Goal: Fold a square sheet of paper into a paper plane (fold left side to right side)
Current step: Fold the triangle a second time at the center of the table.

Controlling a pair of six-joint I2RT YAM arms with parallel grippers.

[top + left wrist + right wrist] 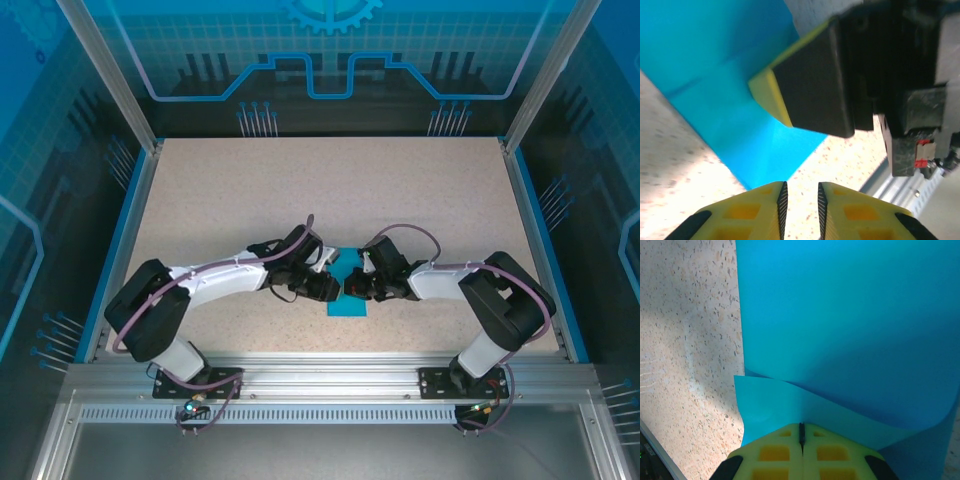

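Now your right gripper [801, 426], squeezed together, rests on the square sheet of paper [850, 315] on the worktop [400, 190] (likely pinning it for the fold); your left gripper [801, 192] hangs slightly apart, holding nothing.

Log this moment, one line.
square sheet of paper: folded over, top layer bowed up | left gripper: slightly open, empty | right gripper: shut, over the sheet
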